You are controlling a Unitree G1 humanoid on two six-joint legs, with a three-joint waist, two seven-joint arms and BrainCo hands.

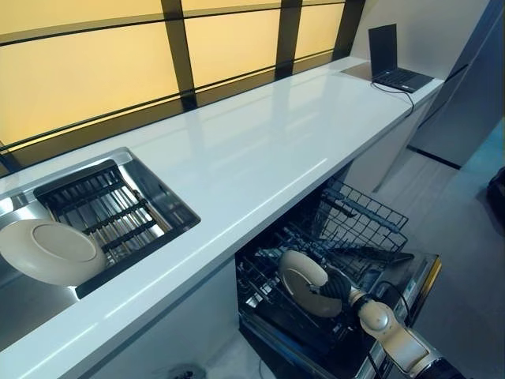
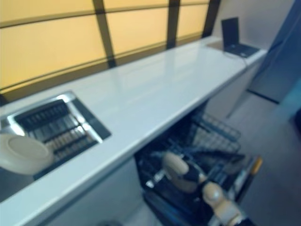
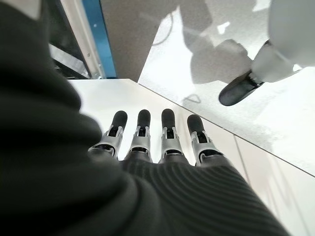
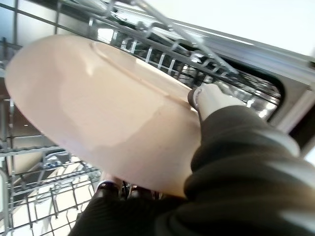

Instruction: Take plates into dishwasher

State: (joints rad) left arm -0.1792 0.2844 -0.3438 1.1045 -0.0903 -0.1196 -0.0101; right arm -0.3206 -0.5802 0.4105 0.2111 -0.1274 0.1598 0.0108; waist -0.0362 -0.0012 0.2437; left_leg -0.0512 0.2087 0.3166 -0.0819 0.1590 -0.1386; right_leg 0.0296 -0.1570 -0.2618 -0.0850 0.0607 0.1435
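A long surface (image 1: 260,150) runs from near left to far right below a window wall. A sink (image 1: 150,185) is set into its left end, with a drying rack (image 1: 99,209) inside it and a plate (image 1: 49,251) leaning on the rack's near left edge. A laptop (image 1: 392,59) stands on the far right end. Under the surface's front edge, right of the sink, the dishwasher rack (image 1: 359,225) is pulled out; the right robot hand (image 1: 335,286) holds a second plate (image 1: 304,280) in it.
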